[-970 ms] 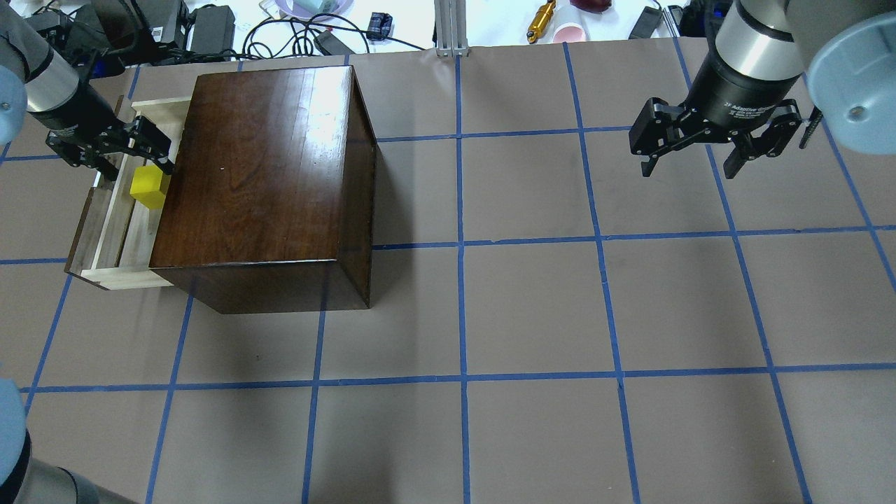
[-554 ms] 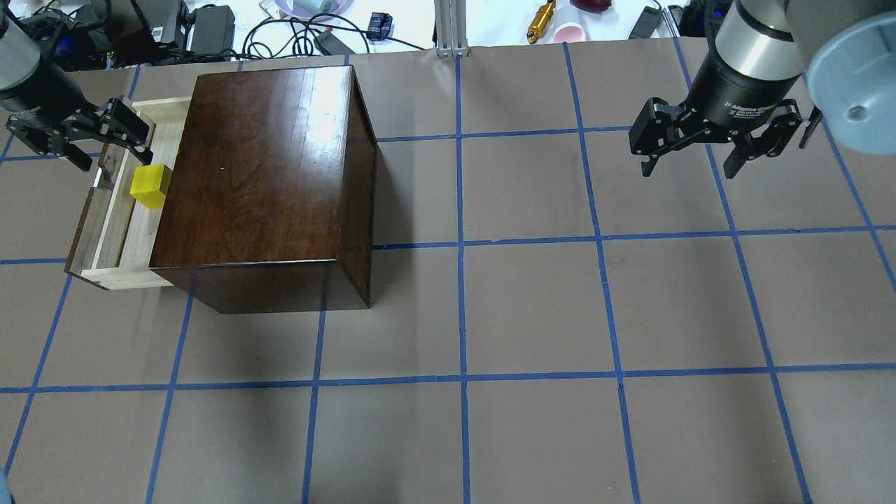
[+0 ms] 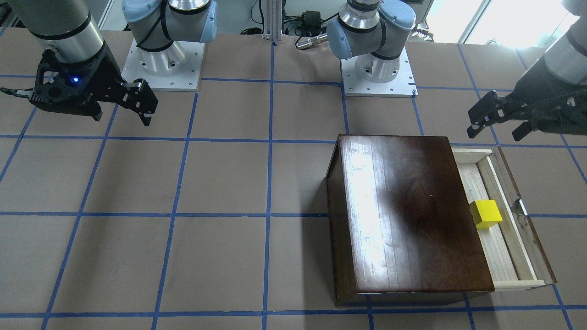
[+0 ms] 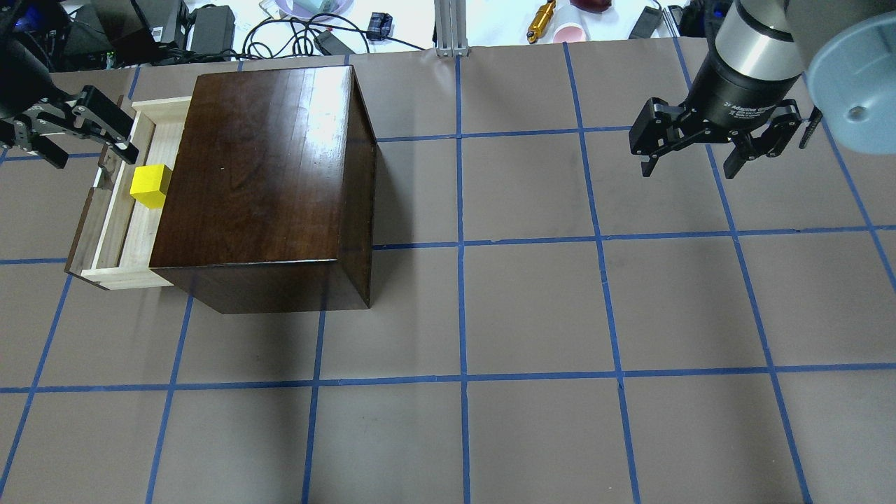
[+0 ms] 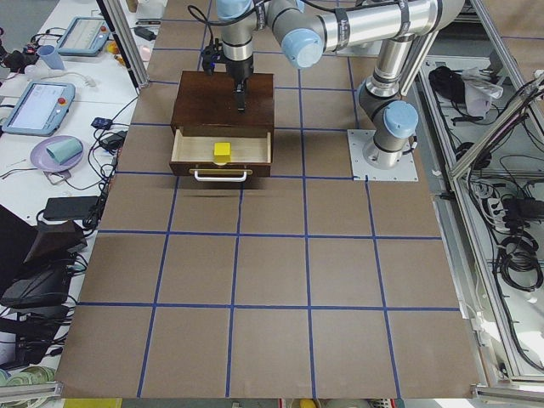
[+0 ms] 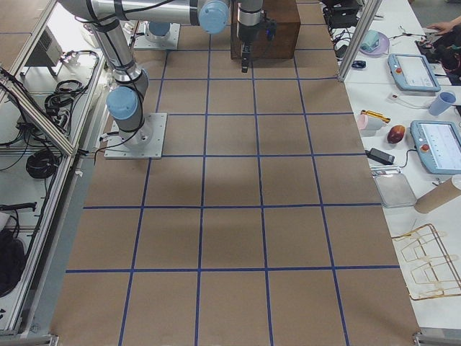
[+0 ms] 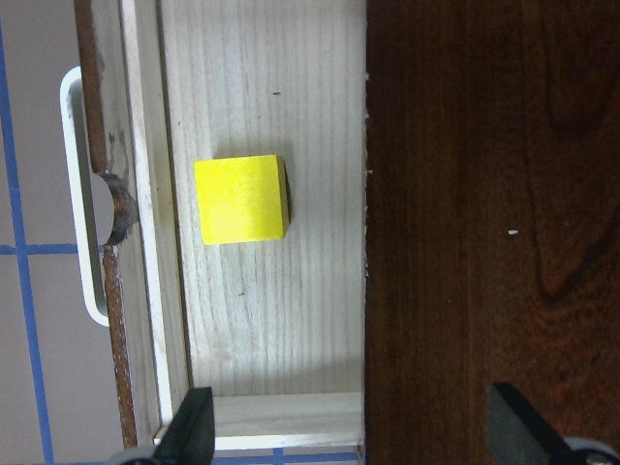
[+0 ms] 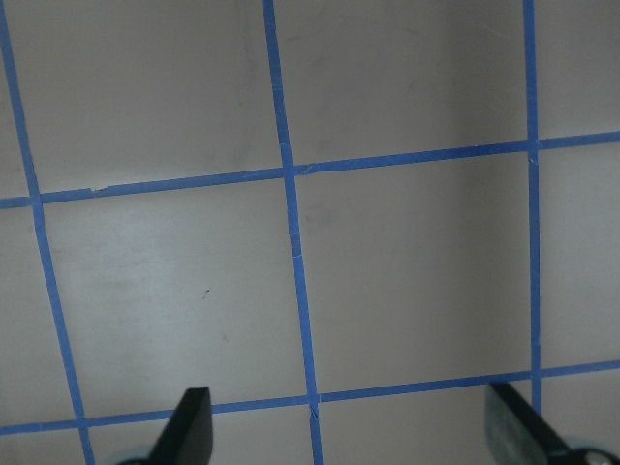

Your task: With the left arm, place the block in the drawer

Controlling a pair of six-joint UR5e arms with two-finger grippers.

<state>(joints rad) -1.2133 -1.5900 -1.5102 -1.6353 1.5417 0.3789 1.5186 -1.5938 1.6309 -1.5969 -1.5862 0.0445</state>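
Observation:
The yellow block lies loose on the floor of the open drawer, which sticks out of the dark-brown wooden box on its left side. It also shows in the front view, in the left side view and in the left wrist view. My left gripper is open and empty. It hovers above the drawer's far end, apart from the block, as the front view also shows. My right gripper is open and empty over bare table at the far right.
The drawer has a white handle on its dark front panel. Cables, power bricks and small items lie beyond the table's far edge. Blue tape lines grid the brown table.
My left gripper has drawn back from over the block and risen higher, still open. The block stays in the drawer. The right arm has not moved.

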